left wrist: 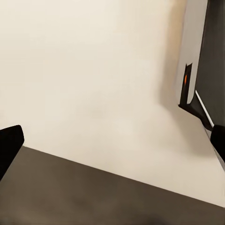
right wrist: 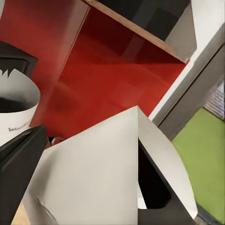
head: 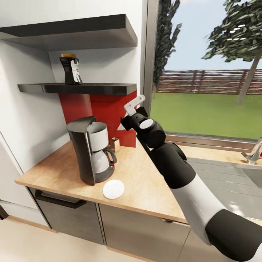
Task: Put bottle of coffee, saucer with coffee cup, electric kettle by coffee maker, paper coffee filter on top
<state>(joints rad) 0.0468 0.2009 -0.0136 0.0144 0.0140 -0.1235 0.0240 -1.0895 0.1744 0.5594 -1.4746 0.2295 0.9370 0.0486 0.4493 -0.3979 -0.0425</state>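
Nearest in head view: right arm, white and black, reaching up from lower right over the kitchen countertop [head: 145,182]. Right gripper [head: 128,115] raised above the counter, just right of the coffee maker's top, fingers clamped on the paper coffee filter [head: 123,124]. Right wrist view confirms: dark finger [right wrist: 21,173] on one side and another on the far side pinching the white cone [right wrist: 103,173], cone mouth open toward the camera, red wall panel [right wrist: 108,79] behind, white filter basket rim [right wrist: 14,101] of the machine close by. Filter not yet on the machine. On the counter near the front edge: saucer [head: 113,189], flat, bare, just right-front of the coffee maker [head: 91,149], apart from its base. Coffee maker upright near the left end of the counter, carafe handle facing right. Small brown box-like item [head: 115,144] behind it by the wall, too small to identify. Farther up: bottle of coffee [head: 71,69] upright on the lower kitchen shelf [head: 76,88], toward its left half; second board above. Right side: sink area with tap [head: 254,153], window with lawn and fence beyond. Left wrist view: two dark fingertips [left wrist: 9,145] at opposite frame edges, well apart, nothing between; pale floor and a dark cabinet edge beyond.
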